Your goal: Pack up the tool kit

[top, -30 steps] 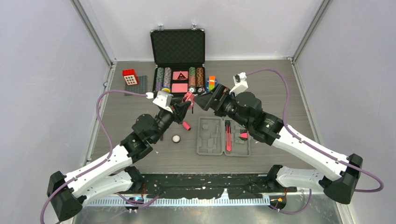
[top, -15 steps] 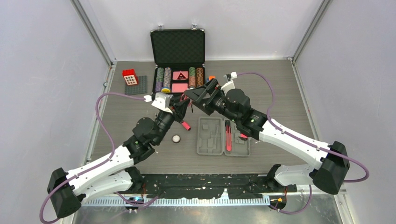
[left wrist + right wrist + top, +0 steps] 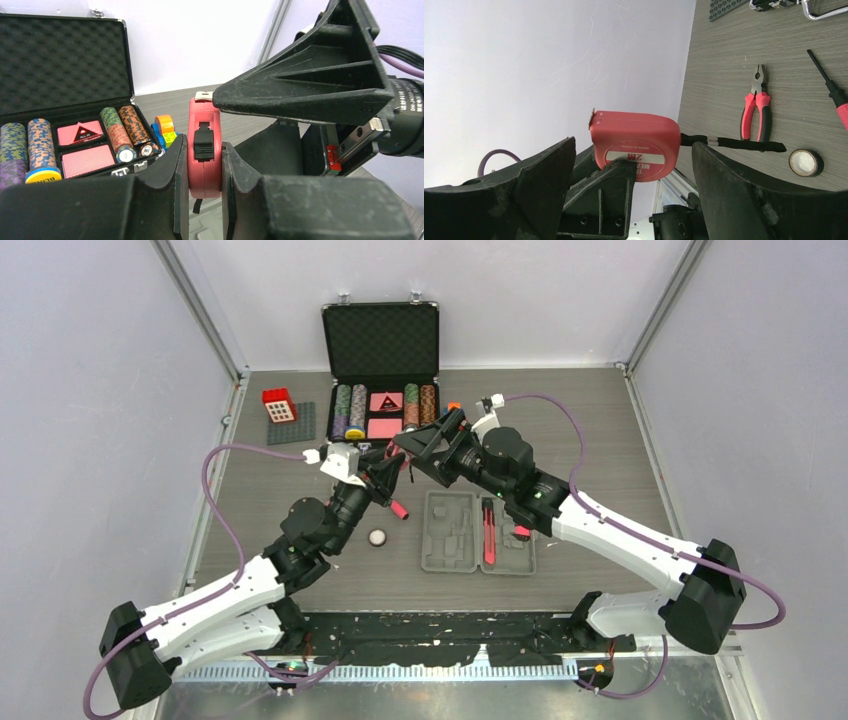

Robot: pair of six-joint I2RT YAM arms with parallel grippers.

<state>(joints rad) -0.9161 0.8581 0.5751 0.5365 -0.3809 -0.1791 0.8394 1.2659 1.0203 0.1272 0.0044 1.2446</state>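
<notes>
My left gripper [image 3: 397, 462] is shut on the red tape measure [image 3: 403, 449] and holds it in the air in front of the poker case. In the left wrist view the tape measure [image 3: 204, 150] sits edge-on between the two fingers. My right gripper [image 3: 413, 445] is open, with one jaw on each side of the tape measure [image 3: 636, 142], not touching it. The grey tool case [image 3: 450, 530] lies open on the table with the red knife [image 3: 488, 532] in a slot. Pliers [image 3: 756, 107], a screwdriver [image 3: 831, 90] and a tape roll [image 3: 805, 162] lie on the table.
The black poker chip case [image 3: 381, 370] stands open at the back, just behind both grippers. A red brick [image 3: 279, 404] on a grey baseplate [image 3: 300, 425] is at the back left. Small coloured blocks [image 3: 165, 130] sit right of the poker case. The screwdriver handle [image 3: 398, 508] lies under the left gripper.
My right arm has swung left and forward, bringing its open jaws around the tape measure. My left arm has shifted slightly, still holding the tape measure.
</notes>
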